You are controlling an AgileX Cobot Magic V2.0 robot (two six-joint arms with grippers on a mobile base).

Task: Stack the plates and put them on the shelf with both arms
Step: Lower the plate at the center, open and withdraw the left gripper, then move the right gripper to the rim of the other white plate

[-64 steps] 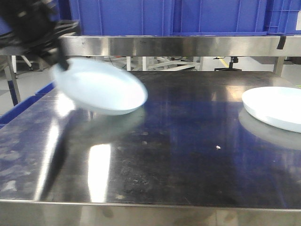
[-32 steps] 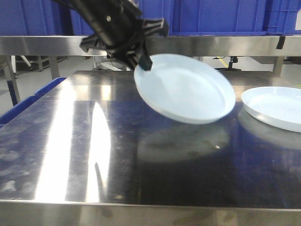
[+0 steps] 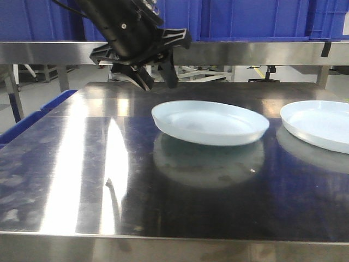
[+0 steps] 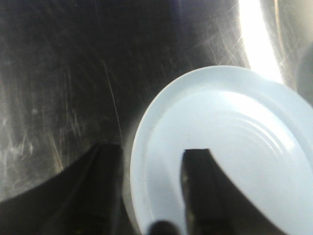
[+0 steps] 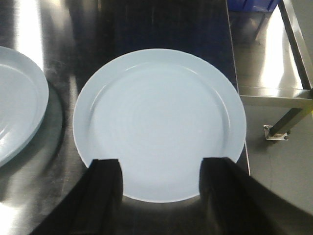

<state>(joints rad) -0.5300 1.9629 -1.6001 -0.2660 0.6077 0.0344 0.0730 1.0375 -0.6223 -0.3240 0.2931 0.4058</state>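
1. Overhead light streaks white glare down the steel table (image 3: 109,180) in the front view, which is sharp enough to mirror the centre plate (image 3: 210,123)
2. Left wrist view dim and soft, a blown-out highlight top right, the left gripper (image 4: 149,156) a dark blur
3. Right wrist view crisp and evenly lit, the right gripper (image 5: 161,162) silhouetted

No text, label, brand, number or sign can be read in any of the views. The plate in the middle (image 3: 210,123) and the plate at the right (image 3: 319,124) are plain. The blue crates (image 3: 251,19) behind them show no legible marking. The steel desk (image 3: 163,185) and the black left end effector (image 3: 158,81) carry nothing that can be made out.
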